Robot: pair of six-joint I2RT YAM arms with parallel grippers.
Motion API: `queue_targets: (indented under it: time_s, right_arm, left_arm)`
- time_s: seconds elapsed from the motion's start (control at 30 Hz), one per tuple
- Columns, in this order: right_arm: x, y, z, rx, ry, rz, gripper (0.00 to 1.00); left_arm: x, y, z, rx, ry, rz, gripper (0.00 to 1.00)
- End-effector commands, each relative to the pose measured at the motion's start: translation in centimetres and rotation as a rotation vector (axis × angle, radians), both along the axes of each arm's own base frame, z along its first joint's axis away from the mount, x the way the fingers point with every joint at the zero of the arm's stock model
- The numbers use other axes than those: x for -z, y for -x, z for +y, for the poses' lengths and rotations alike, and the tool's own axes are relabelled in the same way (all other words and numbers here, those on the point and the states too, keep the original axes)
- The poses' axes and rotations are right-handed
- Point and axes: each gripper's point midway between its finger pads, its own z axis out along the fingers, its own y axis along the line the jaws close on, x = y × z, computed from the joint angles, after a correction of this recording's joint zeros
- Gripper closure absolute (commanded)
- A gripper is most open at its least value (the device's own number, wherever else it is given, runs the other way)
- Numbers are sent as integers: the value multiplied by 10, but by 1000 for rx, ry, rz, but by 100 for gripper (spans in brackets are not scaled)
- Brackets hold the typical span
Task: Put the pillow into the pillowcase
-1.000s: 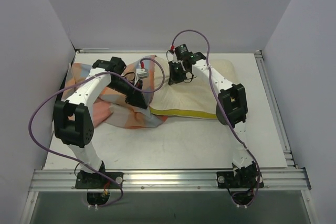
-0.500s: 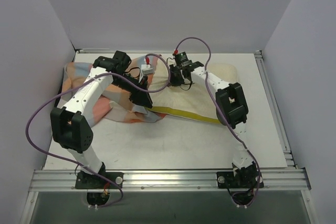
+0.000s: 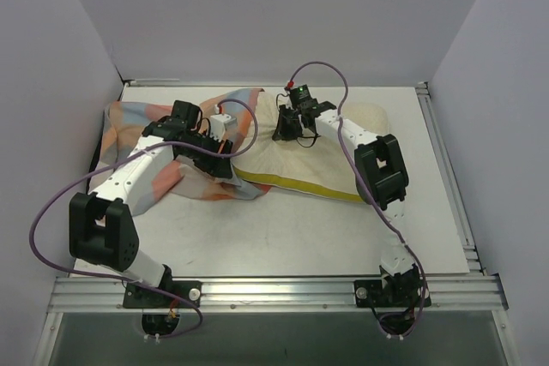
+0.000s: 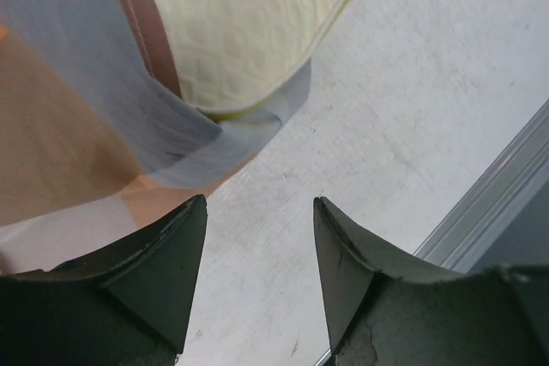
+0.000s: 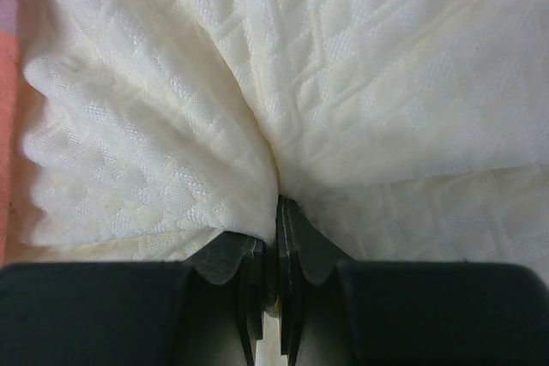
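The cream-white pillow (image 3: 334,147) lies across the back middle of the table, its yellow edge facing me. Its left end sits inside the mouth of the checked orange, grey and cream pillowcase (image 3: 141,147), which lies crumpled at the left. My left gripper (image 3: 226,172) is open and empty, well above the table beside the pillowcase's mouth. In the left wrist view (image 4: 260,212) the pillowcase hem (image 4: 171,126) wraps the pillow corner (image 4: 249,23) ahead of the fingers. My right gripper (image 3: 287,130) is shut on a pinched fold of the pillow (image 5: 343,66) near its far left part.
White walls close in the table at the back and on both sides. An aluminium rail (image 3: 274,289) runs along the near edge and another (image 3: 446,169) along the right. Purple cables loop over both arms. An orange strip of pillowcase (image 5: 7,126) shows left of the pinch.
My left arm has dropped and swung toward the near left, and its gripper now stands open off the pillowcase edge. The right gripper keeps its pinch on the pillow, hardly moved.
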Motion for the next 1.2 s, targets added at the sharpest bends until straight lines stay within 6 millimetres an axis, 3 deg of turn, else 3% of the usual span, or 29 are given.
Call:
queue_targets:
  time_s: [0.0,0.2,0.3,0.4,0.43,0.47,0.53,0.77,0.9,1.0,1.03,1.1,1.13,1.17]
  right_arm:
    - [4,15,-14,22,33,62,100]
    - [4,16,-14,28,23,68,100]
    - [5,17,-16,30,22,70,100]
    - [8,17,-17,31,25,75,100]
    - [8,16,-17,33,24,75,100]
    - [11,16,-17,35,26,79,100]
    - [13,16,-17,42,26,82,100]
    - [24,3,-22,103,61,72,100]
    - [27,0,-24,118,83,65,100]
    - [28,11,-13,68,76,75,100]
    - [35,27,-5,31,82,97,100]
    - [28,47,5,-30,48,115,100]
    - [25,67,17,-86,9,146,100]
    - [27,92,13,-115,1,183,100]
  left_arm:
    - [-8,-27,-12,-98,50,-54,38]
    - [19,-45,-5,-254,-7,-25,41]
    - [21,-50,-8,-249,-6,-19,46]
    - [15,-51,-17,-247,36,-2,62]
    - [10,-49,-23,-218,63,-3,71]
    - [6,-47,-27,-197,84,-5,89]
    - [-6,-33,-40,-132,166,32,100]
    - [-76,36,-80,134,446,140,100]
    - [-113,51,-93,192,561,195,100]
    - [-115,34,-97,174,550,171,100]
    - [-105,26,-98,153,525,172,100]
    - [-84,1,-89,82,419,100,100]
    - [-76,-5,-86,62,386,85,100]
    - [-63,-12,-83,39,350,85,100]
